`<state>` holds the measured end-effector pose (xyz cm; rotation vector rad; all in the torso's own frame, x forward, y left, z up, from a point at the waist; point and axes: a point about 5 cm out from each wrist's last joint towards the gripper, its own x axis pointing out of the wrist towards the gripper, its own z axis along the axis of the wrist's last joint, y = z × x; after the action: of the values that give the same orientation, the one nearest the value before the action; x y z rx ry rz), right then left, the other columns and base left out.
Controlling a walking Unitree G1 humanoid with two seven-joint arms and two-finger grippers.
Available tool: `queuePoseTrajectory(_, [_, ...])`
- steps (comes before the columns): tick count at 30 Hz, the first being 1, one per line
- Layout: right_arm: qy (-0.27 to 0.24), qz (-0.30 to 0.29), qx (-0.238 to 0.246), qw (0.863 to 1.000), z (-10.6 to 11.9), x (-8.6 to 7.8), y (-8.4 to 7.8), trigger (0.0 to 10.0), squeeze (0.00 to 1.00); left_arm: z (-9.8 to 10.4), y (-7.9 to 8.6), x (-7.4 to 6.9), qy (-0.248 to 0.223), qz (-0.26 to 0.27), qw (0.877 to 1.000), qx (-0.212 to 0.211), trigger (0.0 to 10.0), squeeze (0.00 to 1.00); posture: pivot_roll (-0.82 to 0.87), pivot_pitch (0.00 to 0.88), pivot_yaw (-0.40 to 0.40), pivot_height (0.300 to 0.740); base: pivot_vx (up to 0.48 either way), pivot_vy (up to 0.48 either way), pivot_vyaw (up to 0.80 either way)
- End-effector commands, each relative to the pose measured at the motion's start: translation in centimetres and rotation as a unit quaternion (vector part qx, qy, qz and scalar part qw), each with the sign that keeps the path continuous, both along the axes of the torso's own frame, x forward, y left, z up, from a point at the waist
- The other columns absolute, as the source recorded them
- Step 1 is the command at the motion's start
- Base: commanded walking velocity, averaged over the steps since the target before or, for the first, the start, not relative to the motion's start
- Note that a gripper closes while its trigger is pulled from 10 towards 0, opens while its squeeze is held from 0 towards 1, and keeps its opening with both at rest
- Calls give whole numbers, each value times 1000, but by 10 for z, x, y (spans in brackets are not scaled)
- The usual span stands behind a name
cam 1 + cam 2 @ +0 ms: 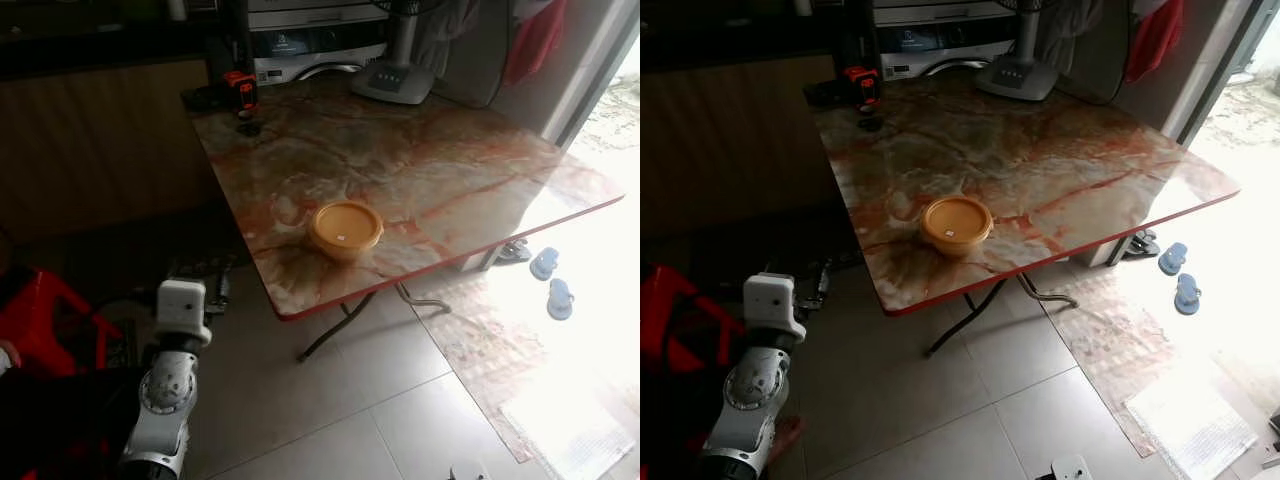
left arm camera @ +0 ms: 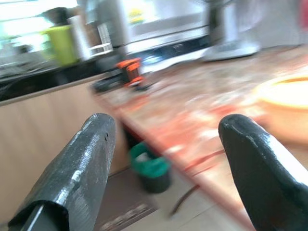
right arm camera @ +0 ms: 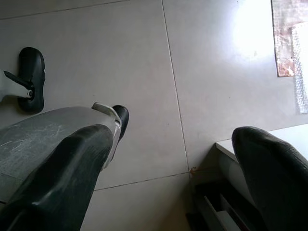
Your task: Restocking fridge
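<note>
From the head, a tub (image 1: 345, 229) is sitting near the table's (image 1: 450, 170) front edge, probably light, slick plastic, best gripped across its lidded rim. Left gripper (image 2: 166, 159) is spreading toward it. Right gripper (image 3: 178, 163) is hanging spread over floor.

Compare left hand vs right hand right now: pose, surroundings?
1. The left hand is raised and aimed across at the marble table, with the orange container near one finger; the right hand hangs pointing down at the tiled floor.
2. The left hand's wrist view is motion-blurred; the right hand's is sharp.
Shared: both are open, fingers spread wide, holding nothing.
</note>
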<state>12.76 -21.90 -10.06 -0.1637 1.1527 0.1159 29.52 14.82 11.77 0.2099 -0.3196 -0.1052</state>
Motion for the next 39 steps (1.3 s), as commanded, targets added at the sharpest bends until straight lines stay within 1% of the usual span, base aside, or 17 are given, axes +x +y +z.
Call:
queuePoseTrajectory(1, [1,-1,-5,1000,0,-1,-3,10000,0,13,-13,3,-16,-27,1000,-4,10000,0,-83,43,-38,740,0,0,0])
queuePoseTrajectory(3, [0,-4,-5,1000,0,-1,-3,10000,0,18,-17,4,-21,-30,999,-17,10000,0,-86,44,-38,740,0,0,0])
queuePoseTrajectory(4, [1,-5,-5,1000,0,-1,-3,10000,0,22,-19,5,-24,-30,999,-32,10000,0,-87,44,-38,740,0,0,0])
queuePoseTrajectory(5, [1,-5,-5,1000,0,-1,-3,10000,0,22,-19,5,-24,-30,999,-32,10000,0,-87,44,-38,740,0,0,0])
queuePoseTrajectory(6, [1,-4,-5,1000,0,-1,-2,10000,0,27,-20,6,-29,-31,998,-43,10000,0,-87,44,-39,740,0,0,0])
queuePoseTrajectory(8, [1,-4,-5,1000,0,-1,-3,10000,0,35,-21,7,-41,-33,997,-48,10000,0,-82,46,-39,740,0,0,0])
queuePoseTrajectory(14, [1,-3,-5,1000,0,0,-3,10000,0,40,-18,8,-40,-31,998,-49,10000,0,-80,45,-40,740,0,0,0])
queuePoseTrajectory(16, [1,-1,-4,1000,0,0,-3,10000,0,41,-14,10,-32,-28,997,-70,10000,0,-79,44,-39,740,0,0,0])
queuePoseTrajectory(17, [1,-1,-4,1000,0,0,-3,10000,0,42,-13,10,-32,-28,996,-73,10000,0,-79,44,-38,740,0,0,0])
queuePoseTrajectory(20, [1,-1,-4,1000,0,0,-2,10000,0,42,-14,12,-27,-30,997,-72,10000,0,-78,45,-38,740,0,0,0])
queuePoseTrajectory(22, [1,1,-4,1000,0,0,-2,10000,0,42,-15,12,-27,-35,997,-63,10000,0,-81,46,-38,740,0,0,0])
queuePoseTrajectory(28, [1,4,-4,1000,0,0,-2,10000,0,41,-18,12,-21,-41,997,-66,10000,0,-78,45,-37,740,256,0,0])
queuePoseTrajectory(39, [1,8,-5,1000,1,1,-2,10000,0,41,-18,12,-15,-45,997,-67,10000,0,-77,43,-38,740,270,0,0])
